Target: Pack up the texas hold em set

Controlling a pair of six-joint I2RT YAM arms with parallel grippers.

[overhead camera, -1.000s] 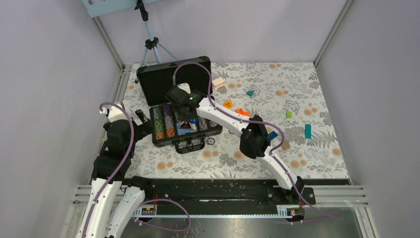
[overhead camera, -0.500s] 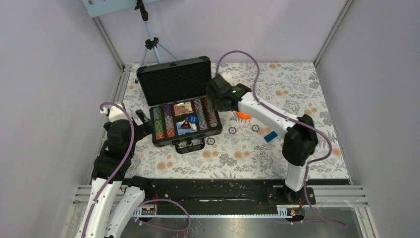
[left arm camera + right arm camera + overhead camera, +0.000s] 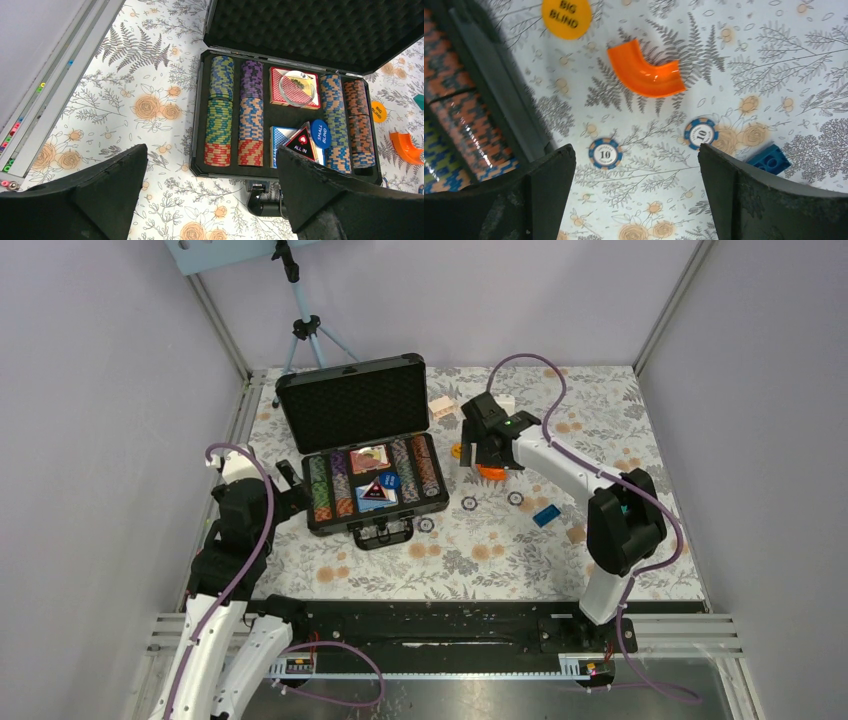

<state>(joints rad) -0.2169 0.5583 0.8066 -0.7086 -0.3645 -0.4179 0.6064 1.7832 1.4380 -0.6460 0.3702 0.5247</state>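
- The right fingers [image 3: 485, 458] stand spread wide and hold nothing; they hang above the worktop [image 3: 774, 60], tips down
- Just ahead of them, in the wrist view, two pieces lie flat on the cloth; a loose chip [image 3: 605, 154] sits by the left finger and a second loose chip [image 3: 700, 133] by the right finger; the two are apart and neither is touched
- Farther ahead lies the orange curved block [image 3: 644, 75], and past it the yellow "BIG BLIND" disc [image 3: 566, 17]; a blue block [image 3: 770, 159] sits just beside the right finger
- The case [image 3: 196, 125] lies to the left of these fingers, its right wall near the first chip; its lid [image 3: 310, 30] stands up, and its long axis runs across, left to right
- Inside it, the chip rows [image 3: 250, 120] run front to back, flanking the card decks [image 3: 295, 87]
- The left fingers [image 3: 292, 483] are also splayed and empty; they hover off the case's left end, pointing at it
- A third chip [image 3: 426, 525] lies by the case's front handle, between the two arms
- By my reading the right arm is much the nearer to the stray chips and the disc; each would travel leftward from those fingers into the case
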